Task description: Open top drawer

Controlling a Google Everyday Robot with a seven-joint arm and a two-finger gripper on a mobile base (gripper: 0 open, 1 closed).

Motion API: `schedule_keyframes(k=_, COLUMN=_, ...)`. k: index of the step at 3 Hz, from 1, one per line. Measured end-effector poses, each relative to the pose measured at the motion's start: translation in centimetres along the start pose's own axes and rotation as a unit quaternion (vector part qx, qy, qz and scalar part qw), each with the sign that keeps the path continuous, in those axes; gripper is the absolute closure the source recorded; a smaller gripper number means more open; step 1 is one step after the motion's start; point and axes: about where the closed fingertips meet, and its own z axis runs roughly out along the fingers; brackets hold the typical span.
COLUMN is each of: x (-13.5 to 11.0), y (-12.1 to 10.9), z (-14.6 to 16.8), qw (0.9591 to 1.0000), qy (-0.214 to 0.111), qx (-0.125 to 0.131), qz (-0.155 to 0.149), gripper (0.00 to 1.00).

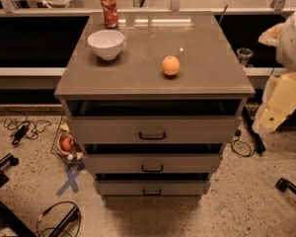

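Note:
The top drawer (153,130) is the widest of three grey-beige fronts on the cabinet, with a small dark bar handle (152,136) at its centre. It stands pulled out a little, with a dark gap between its front and the cabinet top (207,68). The gripper is partly in view. Its open fingers and white body show at the right edge, to the right of the cabinet and apart from the drawer.
On the cabinet top stand a white bowl (106,43), a red can (109,11) and an orange (170,65). Two narrower drawers (152,164) sit below. On the floor are a wire basket with an apple (67,143), cables, a blue tape cross (70,179) and chair legs (288,185).

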Motion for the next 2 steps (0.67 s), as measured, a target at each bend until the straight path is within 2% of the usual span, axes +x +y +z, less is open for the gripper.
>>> schedule_keyframes(k=1, x=0.5, y=3.5, z=3.7, qw=0.9985, qy=-0.054, qx=-0.006, qz=0.007, gripper=0.00)
schedule_keyframes(k=2, x=1.9, y=8.7, z=12.4, qw=0.9902, qy=-0.134, qx=-0.031, qz=0.022, gripper=0.00)
